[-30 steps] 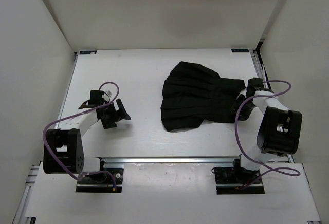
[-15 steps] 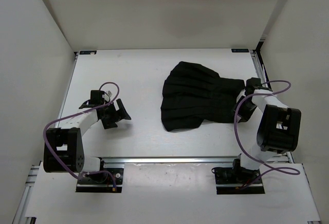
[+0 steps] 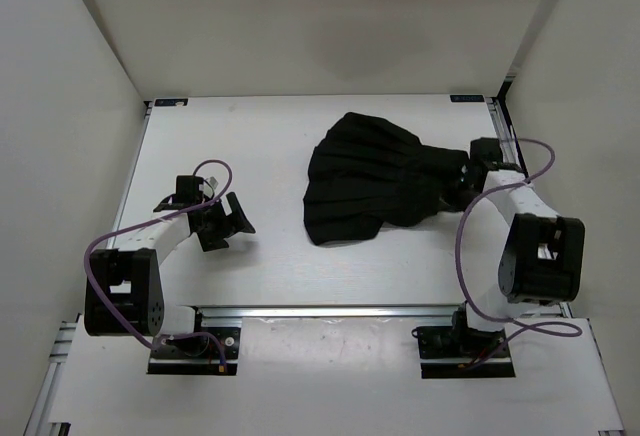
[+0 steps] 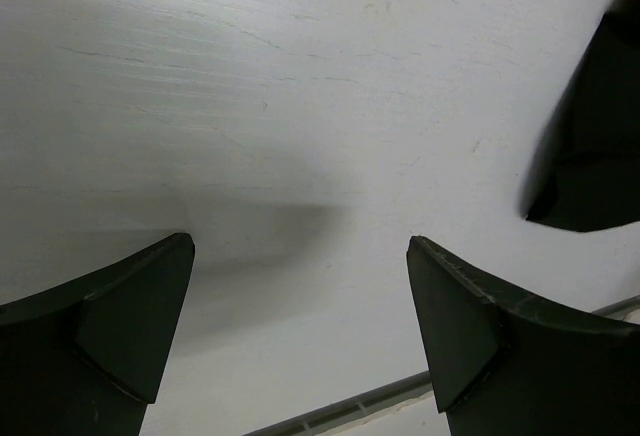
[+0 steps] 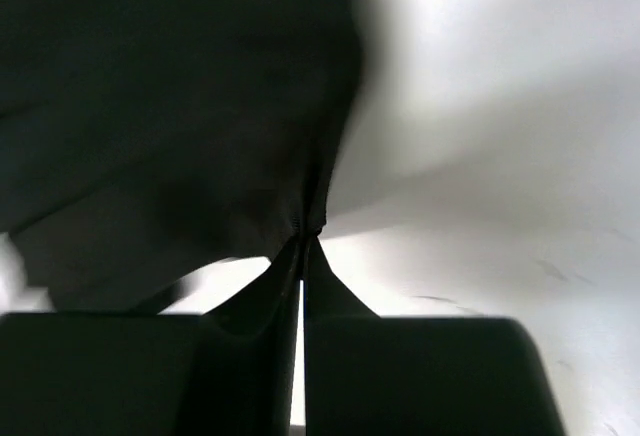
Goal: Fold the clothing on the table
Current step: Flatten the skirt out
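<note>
Soft, even light leaves the top view bright and sharp. A grey shadow lies on the surface (image 4: 300, 106) between the left jaws; the right wrist view is dim and blurred, the clothing (image 5: 170, 106) perhaps too close

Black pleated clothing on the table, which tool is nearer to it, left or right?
Right. The right tool is shut on the clothing at its narrow end. The left tool hangs open, well apart from it.

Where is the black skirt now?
In the top view the skirt lies on the table, right of centre toward the far edge, its right end pinched in the right gripper.
</note>
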Controlling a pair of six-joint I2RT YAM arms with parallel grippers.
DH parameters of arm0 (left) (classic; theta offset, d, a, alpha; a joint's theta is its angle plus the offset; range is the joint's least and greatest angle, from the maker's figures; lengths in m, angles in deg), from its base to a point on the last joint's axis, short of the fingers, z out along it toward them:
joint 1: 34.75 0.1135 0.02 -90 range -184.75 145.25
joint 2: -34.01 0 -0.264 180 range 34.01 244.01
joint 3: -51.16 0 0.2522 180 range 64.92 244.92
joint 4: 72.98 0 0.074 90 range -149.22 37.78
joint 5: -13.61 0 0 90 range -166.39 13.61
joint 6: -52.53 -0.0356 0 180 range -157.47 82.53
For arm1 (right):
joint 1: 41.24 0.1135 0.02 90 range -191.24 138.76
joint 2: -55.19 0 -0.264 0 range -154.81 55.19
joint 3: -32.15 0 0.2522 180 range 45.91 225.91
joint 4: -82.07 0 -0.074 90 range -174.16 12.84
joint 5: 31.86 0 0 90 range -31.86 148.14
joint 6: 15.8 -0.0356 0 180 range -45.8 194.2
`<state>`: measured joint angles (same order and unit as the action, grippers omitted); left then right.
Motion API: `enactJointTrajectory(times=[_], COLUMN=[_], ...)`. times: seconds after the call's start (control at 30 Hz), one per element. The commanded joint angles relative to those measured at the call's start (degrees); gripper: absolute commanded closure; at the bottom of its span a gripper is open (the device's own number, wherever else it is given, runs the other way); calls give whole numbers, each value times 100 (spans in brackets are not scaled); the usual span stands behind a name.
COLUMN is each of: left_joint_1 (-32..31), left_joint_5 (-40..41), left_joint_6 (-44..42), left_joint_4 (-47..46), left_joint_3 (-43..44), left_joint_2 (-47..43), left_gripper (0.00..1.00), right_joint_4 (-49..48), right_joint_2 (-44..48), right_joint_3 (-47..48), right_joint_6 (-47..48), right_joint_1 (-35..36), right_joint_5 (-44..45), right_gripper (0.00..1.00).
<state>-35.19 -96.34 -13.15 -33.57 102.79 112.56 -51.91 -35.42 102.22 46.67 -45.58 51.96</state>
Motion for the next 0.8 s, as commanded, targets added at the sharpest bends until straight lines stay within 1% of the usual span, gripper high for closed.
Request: enactJointTrajectory(times=[0.0,0.03,0.07,0.13,0.2,0.27,0.3,0.33,0.37,0.4,0.43,0.47,0.5,0.53,0.57,0.6,0.67,0.73,0.77], left_joint_1=[27,36,45,10,27,27,27,36,27,19,18,27,19,-8,-8,9,1,-34,-60], left_joint_5=[-88,-123,-141,-168,-176,-185,-237,-186,-194,-185,-168,-159,-185,-116,-167,-115,-159,-264,-456], left_joint_6=[3,29,47,82,82,82,73,38,73,56,38,38,12,20,3,12,21,117,187], left_joint_4=[-112,-87,-147,-183,-166,-227,-218,-201,-218,-183,-166,-174,-166,-157,-174,-139,-157,-191,-288], left_joint_3=[2,27,45,36,36,37,71,63,80,98,89,72,72,72,54,72,63,71,46], left_joint_2=[-129,-103,-102,-85,-76,-58,-58,-76,-76,-76,-32,-76,-32,-32,-6,-14,3,12,29], left_gripper=[1,2,1,1,1,1,2,2,2,1,1,1,1,1,2,2,1,2,1], right_joint_4=[-834,-834,-800,-624,-282,-176,-254,-324,-420,-352,-20,401,605,912,1132,1187,1048,609,459], right_joint_2=[746,764,790,615,290,18,-88,-80,-167,-290,-526,-659,-904,-941,-1019,-968,-706,-292,-56], right_joint_3=[1222,1659,2125,2899,3270,3342,3281,3150,3123,3183,3410,3674,3833,4017,4123,4116,3827,3152,2844], right_joint_6=[423,546,712,1055,1153,1223,1328,1503,1592,1749,2064,2294,2357,2497,2559,2577,2437,1930,1683], right_joint_1=[415,521,809,1354,1723,2146,2635,2796,3172,3385,3491,3571,3606,3624,3581,3572,3344,3090,2827], right_joint_5=[-1305,-1490,-1570,-1431,-1763,-2000,-2028,-2115,-2255,-2448,-2859,-3168,-3179,-3206,-3232,-2989,-2618,-1760,-1582], right_gripper=[100,100,100,100,100,100,100,100,100,100,98,80,68,58,43,40,40,39,39])
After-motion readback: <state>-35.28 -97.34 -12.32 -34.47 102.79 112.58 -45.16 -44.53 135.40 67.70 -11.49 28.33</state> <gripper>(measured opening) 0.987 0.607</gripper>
